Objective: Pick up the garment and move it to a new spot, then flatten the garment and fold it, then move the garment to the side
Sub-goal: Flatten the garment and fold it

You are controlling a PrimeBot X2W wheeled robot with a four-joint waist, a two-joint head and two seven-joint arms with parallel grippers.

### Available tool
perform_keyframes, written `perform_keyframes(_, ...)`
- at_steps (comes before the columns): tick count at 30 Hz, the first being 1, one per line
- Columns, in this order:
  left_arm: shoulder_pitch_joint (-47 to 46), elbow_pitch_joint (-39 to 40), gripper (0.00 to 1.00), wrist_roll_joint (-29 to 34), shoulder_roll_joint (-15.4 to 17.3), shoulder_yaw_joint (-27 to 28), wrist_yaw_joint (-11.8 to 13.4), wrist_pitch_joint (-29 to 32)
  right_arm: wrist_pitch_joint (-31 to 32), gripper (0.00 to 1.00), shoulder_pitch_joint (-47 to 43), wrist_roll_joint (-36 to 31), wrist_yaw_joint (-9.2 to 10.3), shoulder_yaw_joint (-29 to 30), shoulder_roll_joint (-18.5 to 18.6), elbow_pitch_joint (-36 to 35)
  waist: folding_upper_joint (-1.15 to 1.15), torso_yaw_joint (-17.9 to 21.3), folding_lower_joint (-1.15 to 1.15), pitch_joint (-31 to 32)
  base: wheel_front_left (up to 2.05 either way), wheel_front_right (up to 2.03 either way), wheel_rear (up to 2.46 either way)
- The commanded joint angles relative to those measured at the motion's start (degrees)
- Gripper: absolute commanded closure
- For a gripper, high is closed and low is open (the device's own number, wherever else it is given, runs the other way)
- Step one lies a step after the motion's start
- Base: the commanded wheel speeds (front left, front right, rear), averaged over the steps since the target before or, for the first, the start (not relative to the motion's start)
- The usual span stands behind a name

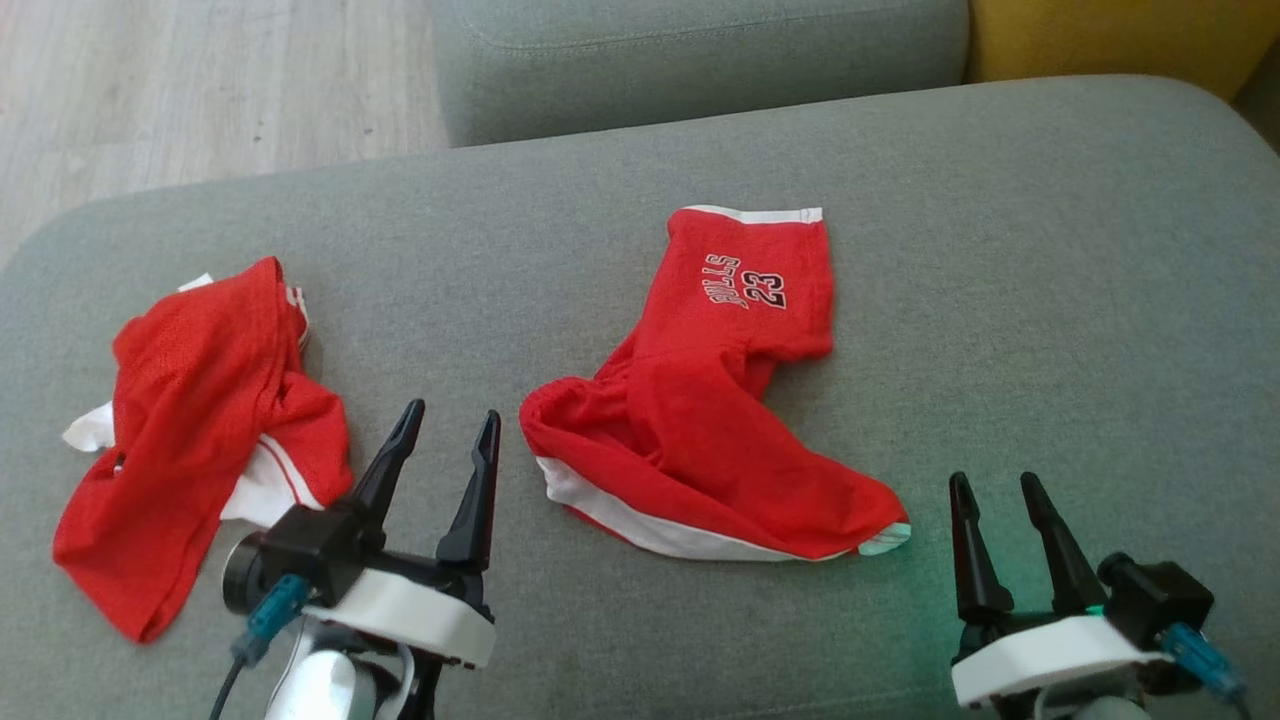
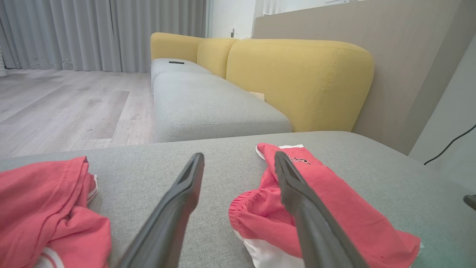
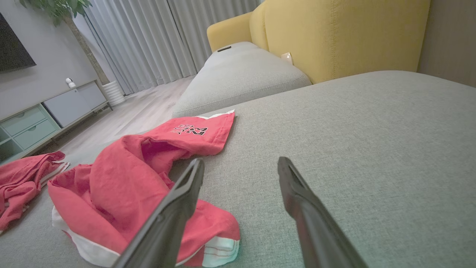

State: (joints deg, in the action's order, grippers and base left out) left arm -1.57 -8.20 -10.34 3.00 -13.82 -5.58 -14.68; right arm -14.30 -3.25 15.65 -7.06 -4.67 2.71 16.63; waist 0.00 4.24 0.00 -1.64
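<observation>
Red basketball shorts [image 1: 700,420], "BULLS 23" print: crumpled in the middle of the grey sofa cushion [image 1: 1000,250]. The printed leg stretches toward the far edge. The gathered waistband is bunched on the left side, and the white-trimmed hem trails toward the near right. Not flat, not folded.

Step in hand, by judgement: the first one, the pick-up, not yet begun, since nothing is held. The shorts are taken as the garment meant because they lie between the two claws.

The next move likely calls for both claws to drop onto the cloth, one pinching at the waistband and one at the trailing hem, so the shorts lift spread rather than in a wad.

Left claw [image 1: 450,415]: near edge, just left of the waistband, fingers apart, empty, pointing toward the far edge.

Right claw [image 1: 995,482]: near edge, just right of the hem tip, fingers apart, empty, same heading.

A second red garment, a jersey [image 1: 200,400], lies heaped by the left edge, apart from the shorts.
</observation>
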Motion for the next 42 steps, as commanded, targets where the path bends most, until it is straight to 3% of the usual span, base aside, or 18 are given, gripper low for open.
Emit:
perform_keyframes(1,-2.78,1.61,0.0,-0.52,-0.12,2.03,-0.11,-0.32,-0.69,0.0,1.99,0.48,-0.43,-1.39,0.18,-2.27,0.0,0.1,0.0,-0.2,0.0,0.0,0.0)
perform_keyframes(8,-3.12,1.53,0.0,-0.34,-0.13,1.57,-0.36,-0.32,-0.7,0.0,1.95,0.04,-0.43,-1.47,0.18,-0.96,0.0,-0.52,0.0,-0.57,0.0,0.0,0.0)
perform_keyframes(35,-4.06,1.07,0.0,0.78,-0.13,1.72,-1.13,-0.32,0.17,0.0,9.9,0.29,-0.43,-5.12,0.17,22.42,0.0,-3.75,0.0,-2.67,0.0,0.0,0.0)
perform_keyframes(36,-4.01,1.05,0.0,0.79,-0.13,1.83,-1.14,-0.32,0.24,0.09,10.07,0.59,-0.43,-5.33,0.17,23.01,0.0,-3.68,0.0,-2.61,0.0,0.0,0.0)
perform_keyframes(37,-3.95,1.0,0.0,0.82,-0.13,1.95,-1.15,-0.32,0.27,0.67,10.22,0.84,-0.43,-5.5,0.17,23.52,0.0,-3.59,0.0,-2.52,0.0,0.0,0.0)
perform_keyframes(38,-3.88,0.98,0.0,0.84,-0.13,2.08,-1.15,-0.32,0.24,1.0,10.37,0.89,-0.43,-5.48,0.17,23.92,0.0,-3.47,0.0,-2.47,0.0,0.0,0.0)
perform_keyframes(42,-3.86,0.98,0.0,0.81,-0.13,2.3,-1.08,-0.32,-0.12,1.0,11.17,-0.93,-0.43,-2.8,0.17,24.55,0.0,-2.9,0.0,-2.31,0.0,0.0,0.0)
